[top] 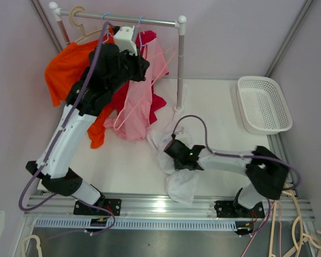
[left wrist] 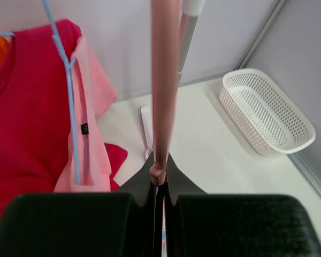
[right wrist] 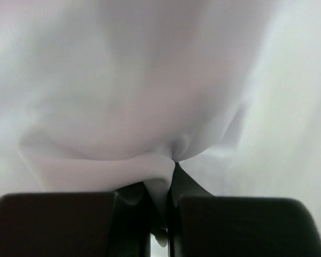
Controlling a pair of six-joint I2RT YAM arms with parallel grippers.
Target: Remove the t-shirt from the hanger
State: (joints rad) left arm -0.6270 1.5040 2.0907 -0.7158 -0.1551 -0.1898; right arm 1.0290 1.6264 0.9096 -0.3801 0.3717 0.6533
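Right now my left gripper (left wrist: 159,179) is up at the clothes rack with its fingers pressed together on the thin bar of the pink hanger (left wrist: 165,80), which runs straight up out of the grip in the left wrist view. Just beside it a blue hanger (left wrist: 70,107) carries a pink garment (top: 142,112), with a red garment (left wrist: 27,107) behind that and an orange garment (top: 64,69) further left, all hanging from the rack rail (top: 125,19).

My right gripper (right wrist: 168,171) is low over the table (top: 128,160), clamped on a fold of the white t-shirt (right wrist: 150,96). From above, the shirt lies crumpled on the surface under and around that gripper, well apart from the pink hanger and off it, near the foot of the rack's white post (top: 180,69).

Beyond that, the tabletop is white. A white mesh basket (top: 245,115) sits at its far right, apart from the shirt. An aluminium rail (top: 150,204) runs along the near edge where both arms are bolted. Pale lilac walls (top: 224,37) close in the workspace.
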